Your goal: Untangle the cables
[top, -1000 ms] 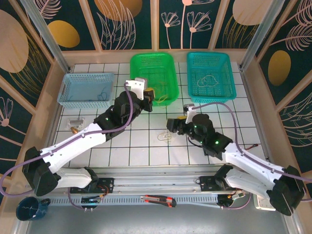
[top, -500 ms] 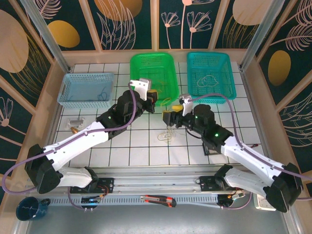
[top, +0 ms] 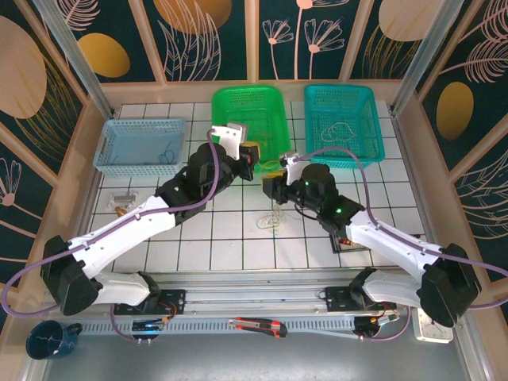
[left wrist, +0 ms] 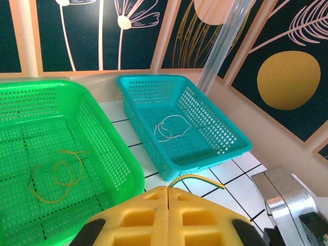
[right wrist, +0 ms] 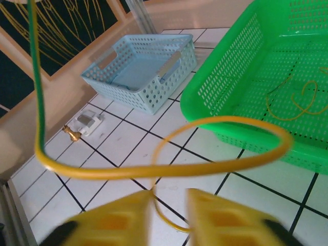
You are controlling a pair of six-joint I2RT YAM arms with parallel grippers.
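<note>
Just before the green basket (right wrist: pixel 225 87), the light, springy, slippery cable (right wrist: pixel 128 172) hangs pinched in the closed left gripper (left wrist: pixel 167 195), its loop between the slightly parted pads of the right gripper (right wrist: pixel 168 205), likely best gripped near that crossing.

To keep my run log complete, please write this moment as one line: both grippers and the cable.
left gripper: shut on yellow-green cable | right gripper: narrowly open, cable strand in the gap | cable: looped above table

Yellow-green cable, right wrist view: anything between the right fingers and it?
Nothing visible. The thin yellow-green cable loops just ahead of the right arm's yellow fingers, with one strand dropping into the gap between them. The white tiled table and the green basket lie behind.
</note>
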